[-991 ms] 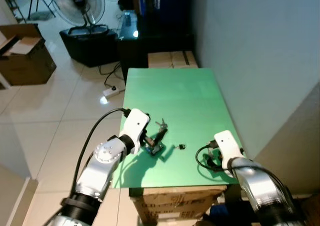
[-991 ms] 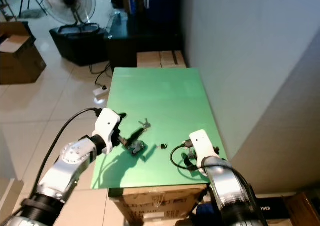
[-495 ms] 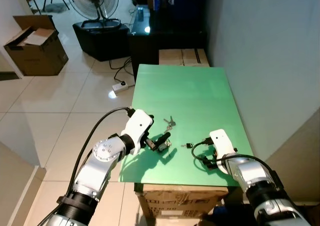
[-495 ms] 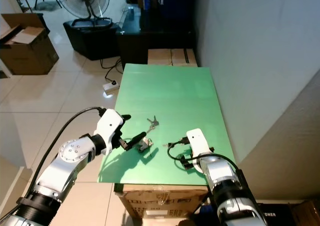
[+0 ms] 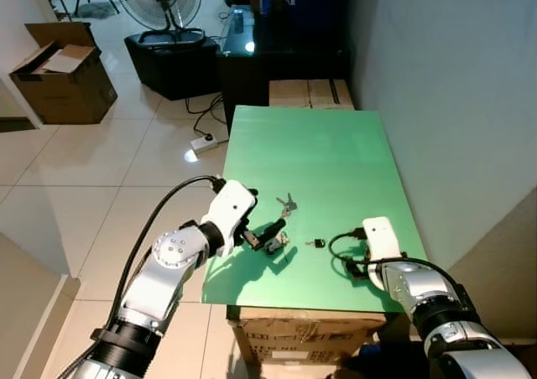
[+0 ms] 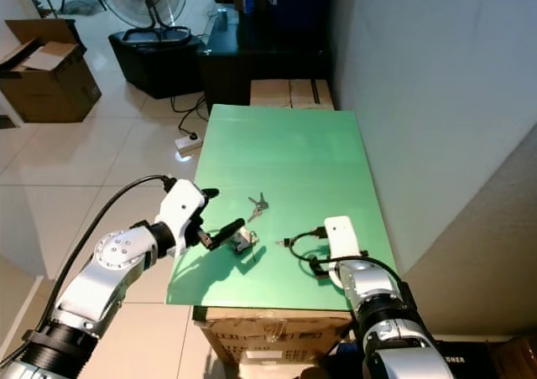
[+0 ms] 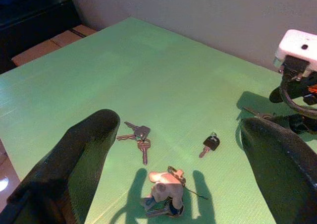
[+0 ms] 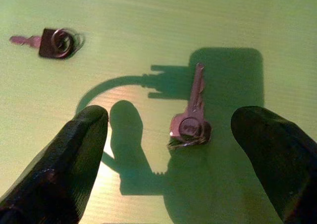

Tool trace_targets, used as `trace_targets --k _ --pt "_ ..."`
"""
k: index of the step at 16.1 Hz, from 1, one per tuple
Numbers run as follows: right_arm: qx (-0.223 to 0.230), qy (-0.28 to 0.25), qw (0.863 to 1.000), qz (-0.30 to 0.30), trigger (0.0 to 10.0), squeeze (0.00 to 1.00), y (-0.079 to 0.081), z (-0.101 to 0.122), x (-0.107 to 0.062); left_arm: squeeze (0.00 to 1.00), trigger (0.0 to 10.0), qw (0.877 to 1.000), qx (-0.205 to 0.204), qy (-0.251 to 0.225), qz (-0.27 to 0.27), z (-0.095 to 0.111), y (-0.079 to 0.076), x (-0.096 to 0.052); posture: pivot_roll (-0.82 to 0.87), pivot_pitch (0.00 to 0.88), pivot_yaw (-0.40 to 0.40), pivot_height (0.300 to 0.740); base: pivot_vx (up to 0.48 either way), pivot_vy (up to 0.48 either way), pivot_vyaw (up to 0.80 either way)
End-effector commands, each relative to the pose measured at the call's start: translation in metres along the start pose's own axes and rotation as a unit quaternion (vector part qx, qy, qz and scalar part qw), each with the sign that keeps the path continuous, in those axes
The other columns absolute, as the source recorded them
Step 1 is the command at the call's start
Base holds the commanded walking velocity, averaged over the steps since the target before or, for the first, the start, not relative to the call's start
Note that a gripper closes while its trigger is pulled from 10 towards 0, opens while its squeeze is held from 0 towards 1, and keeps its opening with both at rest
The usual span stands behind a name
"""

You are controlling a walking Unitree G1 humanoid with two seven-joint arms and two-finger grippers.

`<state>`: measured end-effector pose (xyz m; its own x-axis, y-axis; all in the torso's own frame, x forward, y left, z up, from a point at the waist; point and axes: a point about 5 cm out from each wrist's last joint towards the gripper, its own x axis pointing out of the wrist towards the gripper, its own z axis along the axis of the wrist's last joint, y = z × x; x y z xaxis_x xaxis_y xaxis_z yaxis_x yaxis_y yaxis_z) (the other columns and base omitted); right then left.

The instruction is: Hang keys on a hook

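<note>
Right gripper [image 8: 168, 130] is hovering low over the green table [image 5: 323, 157], fingers [image 8: 67, 159] spread wide, pinching nothing. Silver key [image 8: 190, 120] is lying flat between the two fingertips, on the table, in the gripper's own shadow. Black-headed key [image 8: 49, 41] is lying further out, beyond one finger, well apart from the silver one.

Left gripper [image 7: 176, 149] is also spread and empty, sitting well above the pink-charm keyring [image 7: 162, 193]. Three bunched keys [image 7: 138, 135] are lying a bit ahead of it.

Risks, as a judgement:
- Silver key is flat on a smooth top, so closing fingers could skate over it or push it sideways instead of lifting it.
- Ring at the key's head is small; pads catching only the ring would leave the key dangling and swinging.
- Four key items are on the table (unclear which one is the target), so both arms going in could mean grabbing the wrong one.
- No hook spotted, so there's a carry ahead; a weak pinch would drop it.

Silver key's long axis is running roughly crosswise to the line between the fingers, blade pointing away from the wrist, head and ring nearer the wrist.
</note>
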<state>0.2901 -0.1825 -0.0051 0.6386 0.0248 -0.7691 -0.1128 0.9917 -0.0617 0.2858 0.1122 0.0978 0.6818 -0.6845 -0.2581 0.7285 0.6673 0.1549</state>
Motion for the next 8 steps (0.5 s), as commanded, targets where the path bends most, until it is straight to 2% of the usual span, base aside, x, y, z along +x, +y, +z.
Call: trace_targets --k 1,8 --pt "0.028 -0.019 0.999 -0.008 10.0 0.00 -0.0022 0.0066 0.0009 0.00 10.0 1.000 0.001 0.001 -0.015 0.0030 -0.0014 -0.0015 -0.14 0.052 0.060 0.740 0.000 0.000 0.00" --pt "0.081 -0.002 0.997 0.000 10.0 0.00 0.0005 -0.0013 0.0045 0.00 10.0 0.999 0.010 0.017 -0.036 0.0008 -0.0068 -0.0016 -0.13 0.055 0.065 0.740 0.000 0.000 0.00"
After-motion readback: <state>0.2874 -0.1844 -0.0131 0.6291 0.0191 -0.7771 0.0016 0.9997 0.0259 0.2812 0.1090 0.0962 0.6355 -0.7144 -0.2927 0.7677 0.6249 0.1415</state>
